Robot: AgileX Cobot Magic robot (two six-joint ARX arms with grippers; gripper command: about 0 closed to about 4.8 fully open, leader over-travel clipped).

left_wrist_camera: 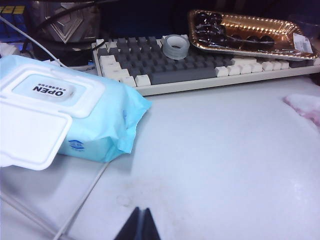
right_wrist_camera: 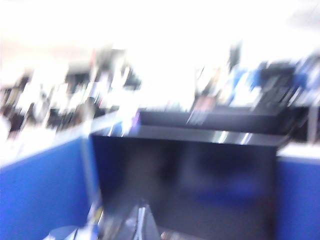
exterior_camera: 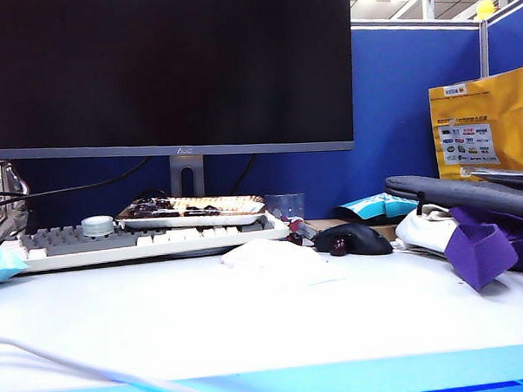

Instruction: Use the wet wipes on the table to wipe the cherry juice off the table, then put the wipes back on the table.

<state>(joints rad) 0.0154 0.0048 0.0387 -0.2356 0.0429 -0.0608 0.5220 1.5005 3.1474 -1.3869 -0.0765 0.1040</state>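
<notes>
A crumpled white wet wipe (exterior_camera: 273, 254) lies on the white table (exterior_camera: 250, 335) in front of the keyboard, with nothing touching it. In the left wrist view its edge (left_wrist_camera: 306, 107) shows pink staining. I cannot make out cherry juice on the table surface itself. My left gripper (left_wrist_camera: 141, 214) hovers low over bare table (left_wrist_camera: 225, 165), shut and empty, well away from the wipe. The right wrist view is motion-blurred. It shows my right gripper (right_wrist_camera: 141, 209) shut and empty, raised and facing the dark monitor. Neither arm appears in the exterior view.
A keyboard (exterior_camera: 142, 240) carries a tray of dark cherries (exterior_camera: 193, 209) and a tape roll (left_wrist_camera: 176, 46). A black mouse (exterior_camera: 354, 239) and a purple cloth (exterior_camera: 485, 247) sit at the right. A blue wipes pack (left_wrist_camera: 65, 115) with its lid open lies at the left, and a white cable (exterior_camera: 78, 369) crosses the front.
</notes>
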